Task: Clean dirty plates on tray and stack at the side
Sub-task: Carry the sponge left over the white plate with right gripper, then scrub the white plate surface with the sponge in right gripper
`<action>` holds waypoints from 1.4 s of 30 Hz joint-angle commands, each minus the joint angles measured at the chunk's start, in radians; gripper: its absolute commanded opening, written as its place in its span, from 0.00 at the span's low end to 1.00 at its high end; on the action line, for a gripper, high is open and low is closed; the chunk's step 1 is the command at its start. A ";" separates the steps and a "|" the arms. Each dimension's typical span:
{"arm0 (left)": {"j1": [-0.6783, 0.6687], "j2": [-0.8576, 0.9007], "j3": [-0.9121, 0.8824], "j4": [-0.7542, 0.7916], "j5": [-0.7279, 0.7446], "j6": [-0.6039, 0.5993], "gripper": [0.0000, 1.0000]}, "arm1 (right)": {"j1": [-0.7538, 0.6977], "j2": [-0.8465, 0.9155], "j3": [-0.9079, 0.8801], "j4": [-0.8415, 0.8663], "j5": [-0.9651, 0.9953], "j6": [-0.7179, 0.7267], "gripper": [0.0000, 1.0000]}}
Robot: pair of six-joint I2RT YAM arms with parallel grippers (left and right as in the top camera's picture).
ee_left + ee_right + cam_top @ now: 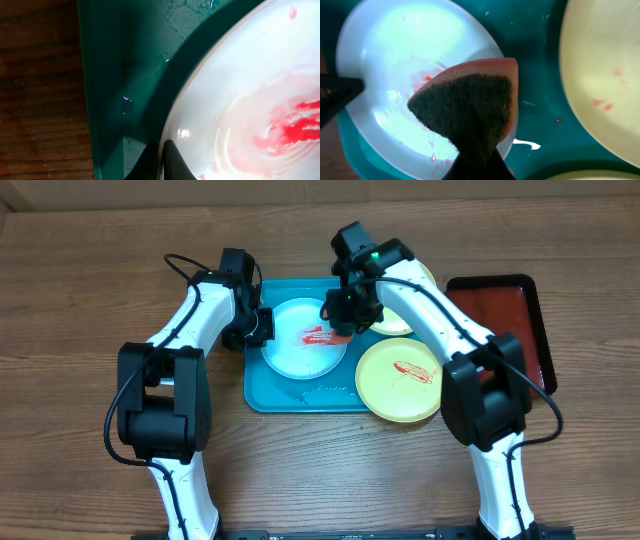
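Observation:
A pale blue-white plate with a red sauce smear lies on the turquoise tray. My left gripper is shut on the plate's left rim. My right gripper is shut on a sponge, dark scouring side toward the camera with a pink-red edge, held over the plate's right part. One yellow-green plate with red sauce overhangs the tray's right front edge. Another yellow-green plate lies at the tray's back right, partly hidden by the right arm.
A dark red tray with a black rim sits on the wooden table at the right. Water drops and a wet patch lie on the turquoise tray's floor.

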 commanded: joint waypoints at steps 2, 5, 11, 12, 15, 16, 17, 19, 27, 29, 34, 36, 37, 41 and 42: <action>-0.008 0.014 -0.014 -0.013 -0.015 -0.002 0.04 | 0.036 0.043 0.035 0.015 0.021 0.054 0.04; -0.008 0.014 -0.014 -0.013 -0.015 -0.002 0.04 | 0.048 0.060 0.035 0.031 0.087 0.120 0.04; -0.008 0.014 -0.014 -0.013 -0.015 -0.002 0.04 | 0.053 0.107 0.035 0.062 0.149 0.177 0.04; -0.008 0.014 -0.014 -0.013 -0.016 -0.002 0.04 | 0.053 0.116 0.035 0.065 0.149 0.177 0.04; -0.008 0.014 -0.014 -0.014 -0.015 -0.002 0.04 | 0.053 0.138 0.035 0.077 0.149 0.182 0.04; -0.008 0.014 -0.014 -0.014 -0.015 -0.002 0.04 | 0.053 0.145 0.035 0.080 0.149 0.190 0.04; -0.008 0.014 -0.014 -0.014 -0.015 -0.002 0.04 | 0.053 0.151 0.035 0.084 0.149 0.203 0.04; -0.008 0.014 -0.014 -0.014 -0.015 -0.002 0.04 | 0.053 0.163 0.035 0.089 0.147 0.220 0.04; -0.008 0.014 -0.014 -0.018 -0.015 -0.002 0.04 | 0.066 0.215 0.035 0.163 -0.084 0.225 0.04; -0.008 0.014 -0.014 -0.017 -0.015 -0.002 0.04 | 0.081 0.220 0.035 0.171 -0.117 0.226 0.04; -0.008 0.014 -0.014 -0.017 -0.015 -0.002 0.04 | 0.125 0.220 0.035 0.177 -0.122 0.225 0.04; -0.008 0.014 -0.014 -0.017 -0.015 -0.002 0.04 | 0.136 0.220 0.035 0.171 -0.122 0.225 0.04; -0.008 0.014 -0.014 -0.017 -0.015 -0.002 0.04 | 0.138 0.220 0.035 0.169 -0.122 0.226 0.04; -0.008 0.014 -0.014 -0.018 -0.015 -0.002 0.04 | 0.139 0.220 0.035 0.151 -0.122 0.212 0.04; -0.008 0.014 -0.014 -0.018 -0.015 -0.002 0.04 | 0.137 0.220 0.036 0.147 -0.119 0.194 0.04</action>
